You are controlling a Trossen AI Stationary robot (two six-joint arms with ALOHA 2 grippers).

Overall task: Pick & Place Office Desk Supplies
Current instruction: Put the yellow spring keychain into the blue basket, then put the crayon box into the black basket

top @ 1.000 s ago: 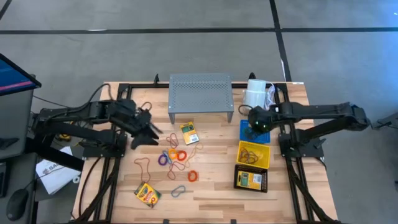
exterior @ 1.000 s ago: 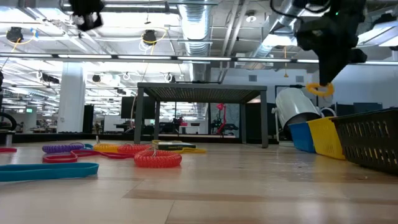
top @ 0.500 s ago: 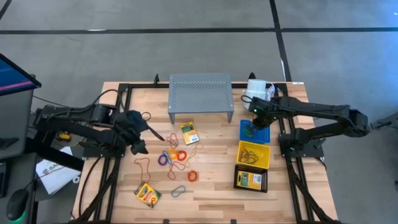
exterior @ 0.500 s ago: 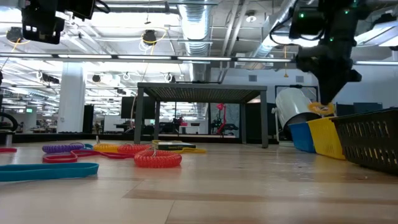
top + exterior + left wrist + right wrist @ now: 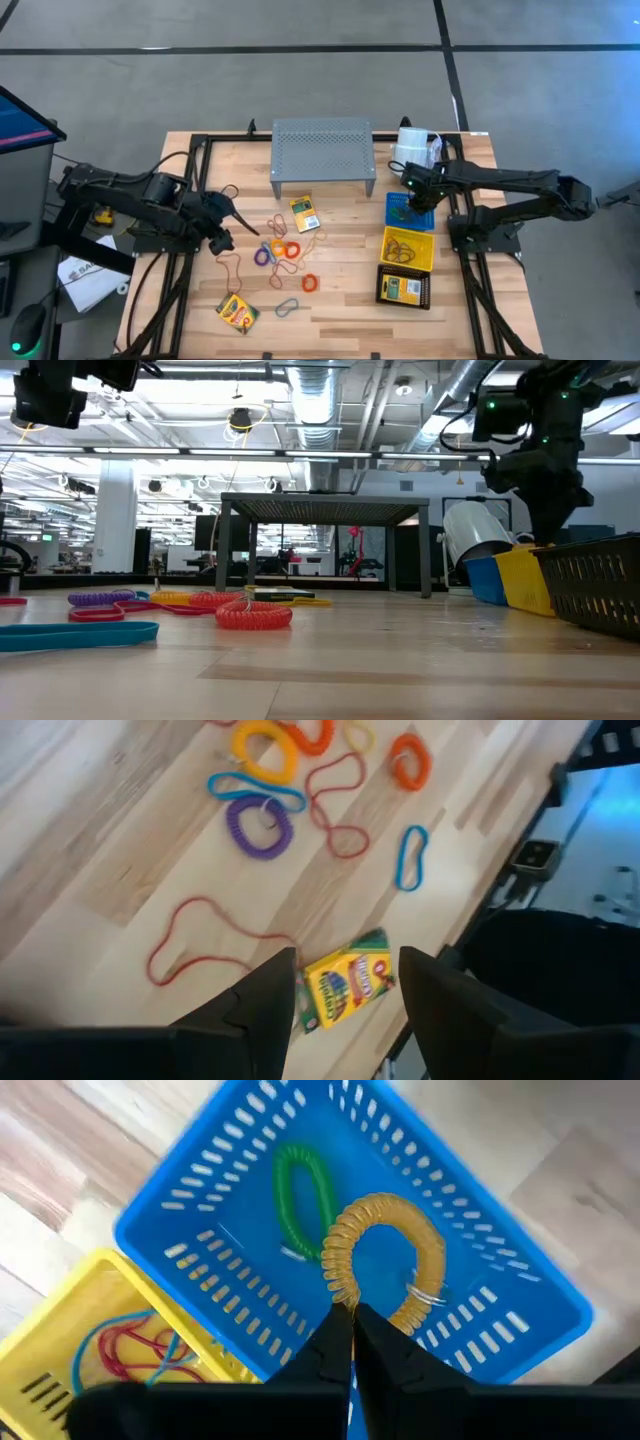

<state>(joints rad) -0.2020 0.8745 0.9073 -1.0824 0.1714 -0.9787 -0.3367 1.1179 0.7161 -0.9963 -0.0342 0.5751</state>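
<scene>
My right gripper (image 5: 345,1320) (image 5: 404,200) is over the blue basket (image 5: 230,1295) (image 5: 423,215), shut on a yellow-orange coiled loop (image 5: 385,1260). A green coiled loop (image 5: 300,1195) lies on the basket's floor. My left gripper (image 5: 345,985) (image 5: 225,222) is open, above the table's left part, clear of everything. Below it lie a red thin loop (image 5: 215,935), a crayon box (image 5: 347,988) (image 5: 237,312), and a cluster of coloured loops (image 5: 285,250). A second crayon box (image 5: 305,213) lies in front of the shelf. My right gripper pinches the yellow-orange coiled loop between its two fingertips at one end of its arc (image 5: 343,1295), coming from above and pointing down. The loop hangs below the fingers inside the blue basket. Whether it touches the basket's floor I cannot tell.
The yellow basket (image 5: 408,247) with thin loops and the black basket (image 5: 404,289) with a crayon box stand in a row nearer than the blue one. The grey perforated shelf (image 5: 323,152) and the white roll (image 5: 412,148) stand at the far edge. Bare wood lies along the near edge.
My right gripper has come down with the yellow-orange loop, from above the blue basket into it, and stayed shut. My left gripper has drawn back toward the table's left and near edges.
</scene>
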